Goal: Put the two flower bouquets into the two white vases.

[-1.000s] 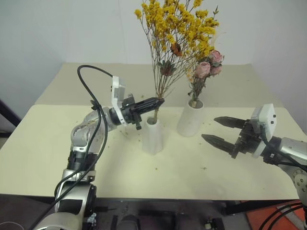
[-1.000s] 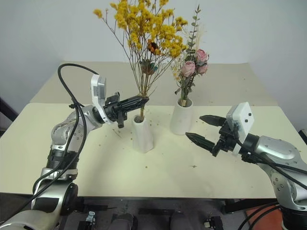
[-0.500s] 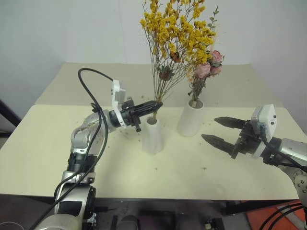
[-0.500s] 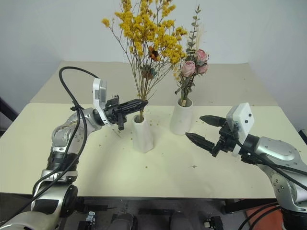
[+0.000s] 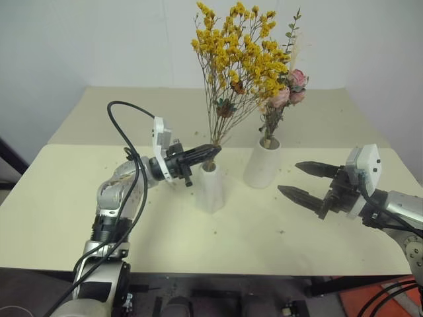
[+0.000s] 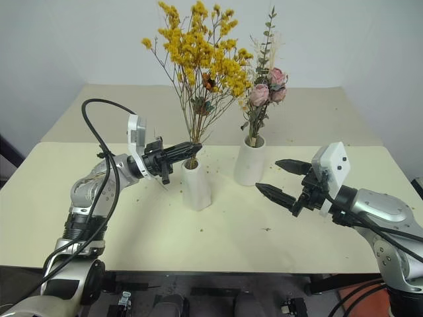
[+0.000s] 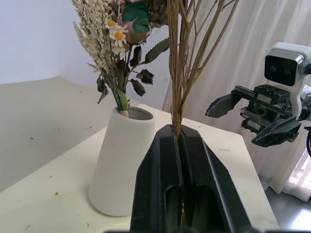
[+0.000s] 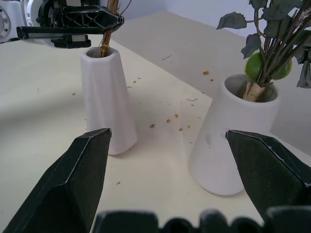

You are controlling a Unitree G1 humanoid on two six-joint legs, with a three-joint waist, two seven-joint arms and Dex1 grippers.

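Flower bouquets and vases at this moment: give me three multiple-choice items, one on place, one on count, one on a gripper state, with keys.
1. Where are the pink roses?
A. Lying on the table
B. In the wider vase
C. In the right gripper

2. How many white vases stand on the table?
A. One
B. Two
C. Three

3. How is the left gripper?
A. Shut on the yellow bouquet stems
B. Open and holding nothing
C. Shut on a vase rim

Key: 1 B, their stems stand in its opening. 2 B, that one and the narrower vase. 3 A, the stems pass between its closed fingers above the narrower vase; the right gripper is open.
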